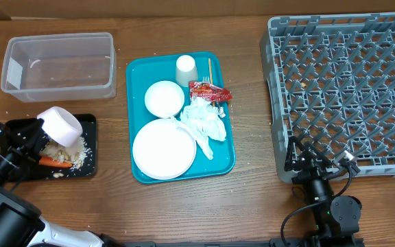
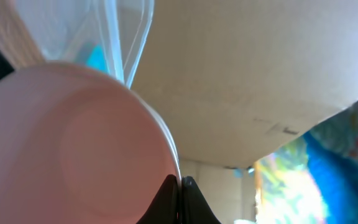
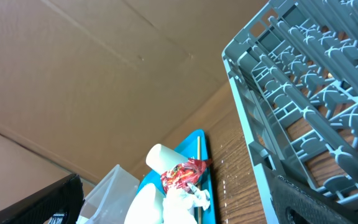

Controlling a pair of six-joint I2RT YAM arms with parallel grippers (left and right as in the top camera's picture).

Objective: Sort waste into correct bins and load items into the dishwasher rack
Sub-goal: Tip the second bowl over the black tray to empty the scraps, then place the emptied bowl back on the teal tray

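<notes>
My left gripper (image 1: 41, 127) is shut on the rim of a pinkish bowl (image 1: 60, 125), held tipped over the black tray (image 1: 88, 165); the bowl fills the left wrist view (image 2: 73, 143) with my fingertips (image 2: 180, 183) pinched on its edge. Rice scraps (image 1: 74, 154) and an orange carrot (image 1: 55, 162) lie on the black tray. The teal tray (image 1: 228, 161) holds a white plate (image 1: 163, 149), a white bowl (image 1: 164, 98), a cup (image 1: 186, 68), crumpled tissue (image 1: 203, 123), a red wrapper (image 1: 208, 91) and a chopstick (image 1: 210, 68). My right gripper (image 1: 300, 154) is open beside the grey rack (image 1: 348, 82).
A clear plastic tub (image 1: 59, 65) stands at the back left, beyond the black tray. The right wrist view shows the rack's corner (image 3: 303, 93), the cup (image 3: 163, 155), the wrapper (image 3: 182, 175) and a cardboard wall behind. Crumbs dot the wood near the trays.
</notes>
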